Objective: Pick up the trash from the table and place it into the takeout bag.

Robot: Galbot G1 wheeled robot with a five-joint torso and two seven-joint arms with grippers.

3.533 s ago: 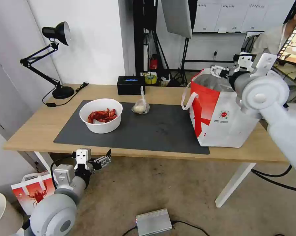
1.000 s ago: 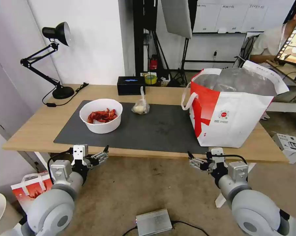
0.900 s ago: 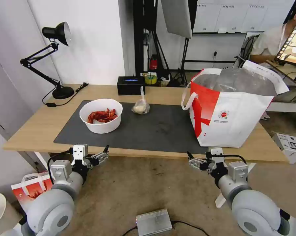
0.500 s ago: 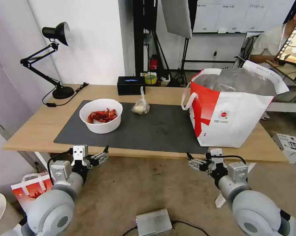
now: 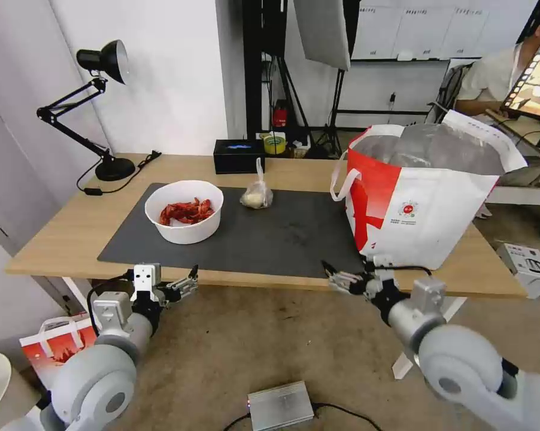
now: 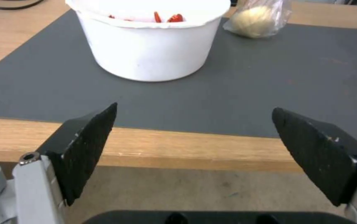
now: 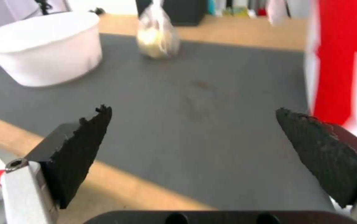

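The left wrist view brings the white round bowl [image 6: 150, 37] close: smooth plain walls, red crayfish shells poking just above its rim, standing on the matte dark grey mat [image 6: 228, 93] of the light-wood bench [image 6: 187, 146]. Beyond it lies the small knotted clear bag [image 6: 258, 18] with a pale lump inside. The head view shows the wider layout: the bowl [image 5: 184, 211] on the mat's left part, the knotted bag [image 5: 257, 193] just beside it toward the back, and the large white takeout bag [image 5: 416, 203] with red side panels, white strap handles and silver foil lining standing at the bench's right end, its mouth open. A small round red logo sits on its white face; the print beneath is too small to read.

The left pincer [image 5: 183, 286] hovers just off the bench's front edge, in front of the bowl, its black ridged wedge-shaped pads [image 6: 88, 146] spread wide apart and empty. The right pincer [image 5: 337, 279] is at the front edge, near the takeout bag's lower corner, likewise spread wide and empty; its wrist view looks across the mat toward the bowl [image 7: 45, 51], the knotted bag [image 7: 157, 37] and the tote's red panel [image 7: 332, 62].

A black rectangular box [image 5: 239, 155] and a black desk lamp [image 5: 99, 108] stand along the bench's back.
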